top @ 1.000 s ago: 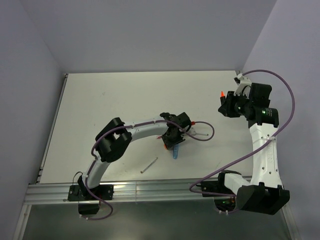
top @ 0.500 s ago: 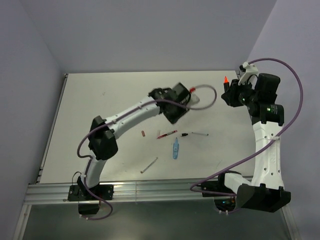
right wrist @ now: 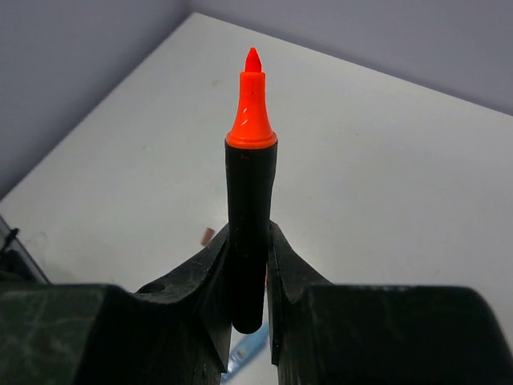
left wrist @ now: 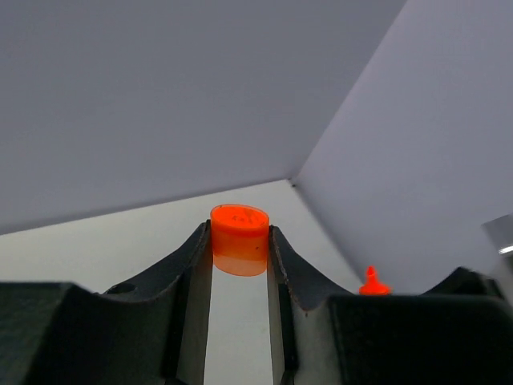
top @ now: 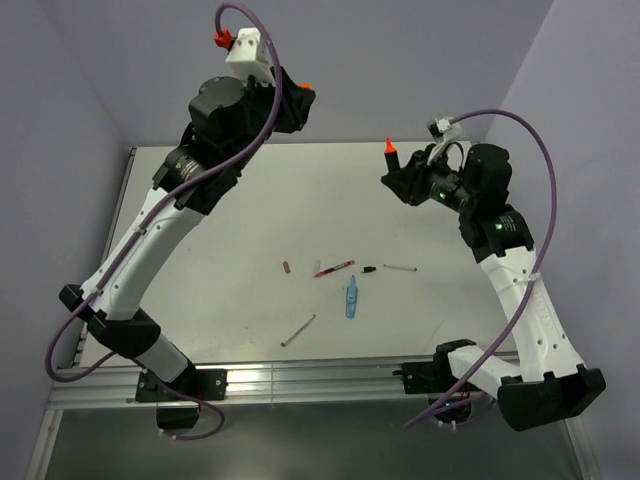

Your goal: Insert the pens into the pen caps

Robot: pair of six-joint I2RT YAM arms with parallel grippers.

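**A:** What does the overhead view show?

**B:** A white tabletop [top: 230, 200] with two robot arms. The left gripper [top: 300, 95] is raised high above the middle of the far side and is clamped on an orange cap [top: 305, 87]. The right gripper [top: 393, 168] hangs above the far right part of the tabletop. It is closed around a black marker [top: 389, 148] whose orange tip points up. Near the middle of the tabletop lie a dark red cap [top: 286, 267], a red pen [top: 334, 268], a black cap [top: 369, 269] and a white pen [top: 400, 268], roughly in a row. A light-blue marker [top: 351, 297] lies just nearer than the row, and a grey pen [top: 298, 330] lies closer to the near edge.

**A:** And the left wrist camera?

**B:** The orange cap [left wrist: 239, 239] sits pinched between both fingers [left wrist: 199, 265], its open mouth facing away from the camera. The marker's orange tip shows low on the right.

**A:** The right wrist camera?

**B:** The black marker [right wrist: 249, 233] stands upright, squeezed between the two fingers [right wrist: 215, 273]. Below it on the tabletop [right wrist: 385, 176] are the dark red cap [right wrist: 207, 236] and part of the light-blue marker [right wrist: 244, 351].
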